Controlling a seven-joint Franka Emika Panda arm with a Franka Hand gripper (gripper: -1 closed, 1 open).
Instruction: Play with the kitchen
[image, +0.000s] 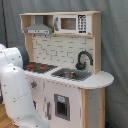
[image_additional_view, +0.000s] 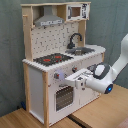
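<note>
- The kitchen (image_additional_view: 55, 60) stands on a wooden floor (image_additional_view: 100, 112), in front of a grey curtain (image: 115, 50), in both exterior views
- On its top are a black hob (image_additional_view: 52, 58) with red rings, and next to the hob a sink (image: 71, 74) with a black faucet (image: 83, 59)
- Above the hob hangs a grey hood (image: 39, 27), and beside the hood sits a toy microwave (image: 72, 23)
- Below the hob is an oven window (image_additional_view: 63, 96)
- The gripper (image_additional_view: 67, 78) is at the front panel of the kitchen, just above the oven window; I cannot tell if its fingers are apart or together
- The white arm (image_additional_view: 117, 62) comes from the second exterior view's right
</note>
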